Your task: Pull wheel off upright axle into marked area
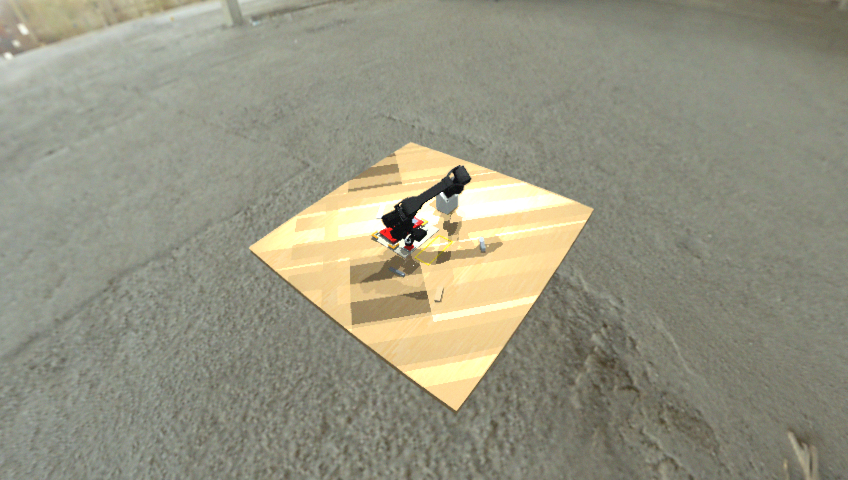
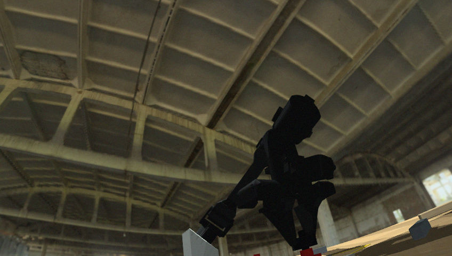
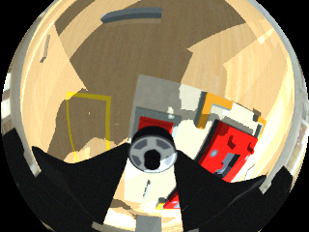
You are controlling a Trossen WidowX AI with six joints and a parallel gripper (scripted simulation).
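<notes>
My gripper [image 1: 408, 240] [image 2: 304, 243] [image 3: 152, 151] points down and is shut on the wheel. The wheel [image 3: 140, 145], with a grey hub and a black tyre, sits between the fingertips, seen face-on in the wrist view. It is above a red block [image 1: 408, 246] [image 2: 307, 252] [image 3: 154, 124] on the pale board [image 3: 156, 92]. The axle is hidden by the wheel and fingers, so I cannot tell whether the wheel is still around it. The marked area [image 1: 429, 263] [image 3: 108, 126] is a yellow outline on the table, beside the board and to the left in the wrist view.
A red part [image 3: 234, 140] and an orange bracket [image 3: 203, 113] stand on the board to the right in the wrist view. A blue-grey bar [image 1: 396, 271] [image 3: 132, 16], a wooden block [image 1: 439, 294] and a grey block [image 1: 482, 244] [image 2: 419, 229] lie on the table.
</notes>
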